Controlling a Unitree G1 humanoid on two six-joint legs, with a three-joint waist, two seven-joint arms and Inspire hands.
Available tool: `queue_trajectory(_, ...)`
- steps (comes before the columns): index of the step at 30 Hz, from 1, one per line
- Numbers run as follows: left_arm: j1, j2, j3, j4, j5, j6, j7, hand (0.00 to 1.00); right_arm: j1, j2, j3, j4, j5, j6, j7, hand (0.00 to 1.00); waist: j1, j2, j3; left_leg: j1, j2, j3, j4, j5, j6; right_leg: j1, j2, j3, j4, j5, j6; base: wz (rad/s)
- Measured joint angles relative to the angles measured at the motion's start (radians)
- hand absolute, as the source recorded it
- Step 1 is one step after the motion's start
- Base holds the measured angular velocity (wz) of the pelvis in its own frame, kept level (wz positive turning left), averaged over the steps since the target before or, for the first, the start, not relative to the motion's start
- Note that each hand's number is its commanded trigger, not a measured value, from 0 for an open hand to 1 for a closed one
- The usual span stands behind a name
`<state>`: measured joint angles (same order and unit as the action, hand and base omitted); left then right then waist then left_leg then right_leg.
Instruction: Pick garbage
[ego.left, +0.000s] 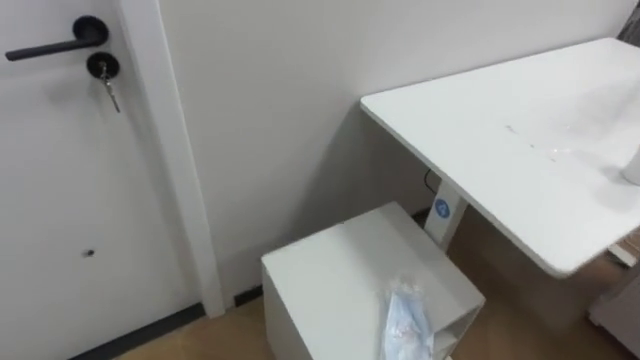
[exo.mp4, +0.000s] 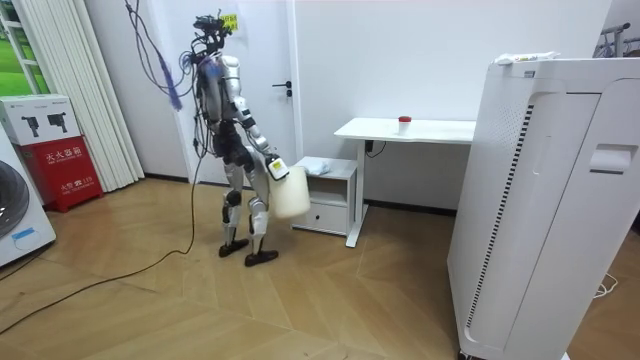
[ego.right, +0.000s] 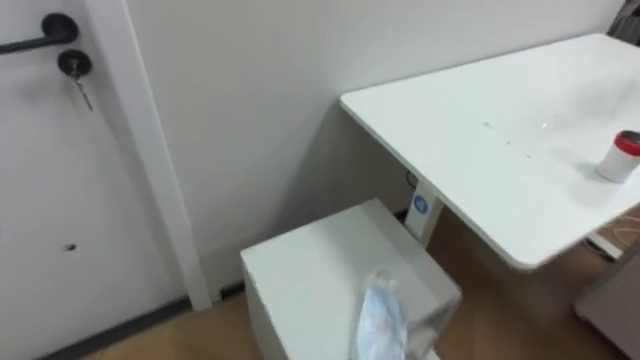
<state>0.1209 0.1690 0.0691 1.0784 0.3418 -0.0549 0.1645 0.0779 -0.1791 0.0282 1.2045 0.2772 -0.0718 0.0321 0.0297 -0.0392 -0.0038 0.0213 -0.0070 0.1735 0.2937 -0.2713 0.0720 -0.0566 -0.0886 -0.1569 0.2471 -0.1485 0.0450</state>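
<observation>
step in hand: approach and line-up, before the pick. the robot stands in front of the cabinet (ego.left: 330, 270), facing it, with the door (ego.left: 60, 220) to the cabinet's left and the counter (ego.left: 480, 130) to its right.

task item: the garbage (ego.left: 408, 322), a crumpled clear wrapper, lies on the cabinet top at the front right edge, nearest the robot. it is loose and nothing touches it.

hand state: in the room view the right hand (exo.mp4: 277, 168) is closed on the rim of a white bin (exo.mp4: 290, 192) and carries it low, just short of the cabinet front. the bin's contents cannot be made out.

other items: a small cup (ego.right: 621, 155) with a red lid stands on the counter, well apart from the cabinet. whether it counts as garbage cannot be told.

next move, as judged:
- bring a free hand over the cabinet's front right edge.
- pinch the wrapper from above; it is light and thin, so a shallow grip may slide it off the cabinet.
- keep the bin beside the cabinet for the drop.
</observation>
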Motion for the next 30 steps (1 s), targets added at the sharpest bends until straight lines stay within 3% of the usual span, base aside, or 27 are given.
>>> queue_trajectory(1, 0.002, 0.001, 0.001, -0.001, -0.014, -0.003, 0.004, 0.0, 0.0, 0.004, 0.004, 0.001, -0.001, -0.005, -0.003, 1.0, -0.003, -0.02, 0.0135, -0.02, -0.002, 0.01, 0.035, -0.004, -0.018, 0.022, -0.007, 0.043, -0.027, 0.005, 0.004, 0.45)
queue_trajectory(2, -0.003, 0.0, -0.003, -0.005, -0.033, -0.015, 0.009, 0.0, 0.002, 0.008, 0.007, 0.011, -0.001, -0.017, -0.011, 1.0, -0.022, -0.027, 0.0113, -0.071, -0.005, 0.009, 0.021, 0.009, -0.033, 0.039, -0.016, 0.126, -0.057, 0.011, 0.013, 0.79)
queue_trajectory(3, -0.019, 0.001, -0.021, -0.024, -0.034, -0.026, 0.012, 0.0, 0.0, 0.011, -0.008, 0.04, -0.001, -0.027, -0.016, 1.0, -0.037, -0.022, 0.0049, -0.105, 0.007, 0.029, -0.025, 0.058, -0.007, 0.029, -0.02, 0.157, -0.062, 0.003, 0.024, 0.63)
queue_trajectory(5, -0.008, 0.001, -0.03, -0.055, -0.027, -0.033, 0.024, 0.0, -0.004, 0.009, -0.011, 0.048, -0.001, -0.026, -0.006, 1.0, -0.004, -0.023, 0.0075, -0.079, 0.012, 0.082, -0.03, 0.067, -0.008, 0.038, -0.013, 0.139, -0.07, 0.011, 0.03, -0.2)
queue_trajectory(8, 0.008, 0.01, -0.029, -0.082, -0.018, -0.029, 0.026, 0.0, -0.008, 0.007, 0.002, 0.036, -0.013, -0.024, 0.031, 1.0, 0.007, -0.014, 0.0088, -0.018, 0.008, 0.051, -0.058, 0.067, -0.008, 0.082, -0.007, 0.091, -0.097, 0.028, 0.021, -0.48)
queue_trajectory(10, -0.003, 0.012, -0.029, -0.137, -0.017, -0.03, 0.035, 0.0, -0.015, 0.006, 0.024, 0.032, -0.015, -0.024, 0.046, 1.0, -0.004, -0.01, 0.0079, -0.005, 0.007, 0.038, -0.083, 0.067, -0.008, 0.094, -0.005, 0.073, -0.1, 0.029, 0.021, -0.16)
queue_trajectory(14, -0.06, 0.008, -0.049, -0.223, 0.03, -0.061, 0.073, 0.0, -0.027, 0.002, 0.028, 0.041, -0.015, -0.027, 0.061, 1.0, -0.029, 0.011, 0.0143, 0.01, 0.008, 0.042, -0.111, 0.067, -0.008, 0.087, 0.0, 0.073, -0.098, 0.028, 0.024, -0.07)
queue_trajectory(20, -0.168, 0.009, -0.086, -0.314, 0.151, -0.07, 0.091, 0.0, -0.059, -0.007, 0.038, 0.042, -0.026, -0.038, 0.091, 1.0, -0.057, 0.014, 0.0148, -0.036, 0.007, 0.047, -0.11, 0.067, -0.009, 0.027, 0.0, 0.066, -0.093, 0.028, 0.023, -0.09)
queue_trajectory(25, -0.249, 0.016, -0.136, -0.323, 0.177, -0.077, 0.11, 0.0, -0.083, -0.014, 0.037, 0.046, -0.037, -0.038, 0.102, 1.0, -0.107, 0.042, 0.008, -0.096, 0.01, 0.062, -0.094, 0.069, -0.012, -0.027, 0.0, 0.067, -0.086, 0.035, 0.025, -0.14)
queue_trajectory(30, -0.326, 0.019, -0.176, -0.302, 0.179, -0.103, 0.127, 0.0, -0.134, -0.019, 0.038, 0.085, -0.034, -0.042, 0.107, 1.0, -0.144, 0.056, 0.0173, -0.14, 0.017, 0.09, -0.088, 0.072, -0.016, -0.103, 0.004, 0.079, -0.052, 0.038, 0.019, -0.2)
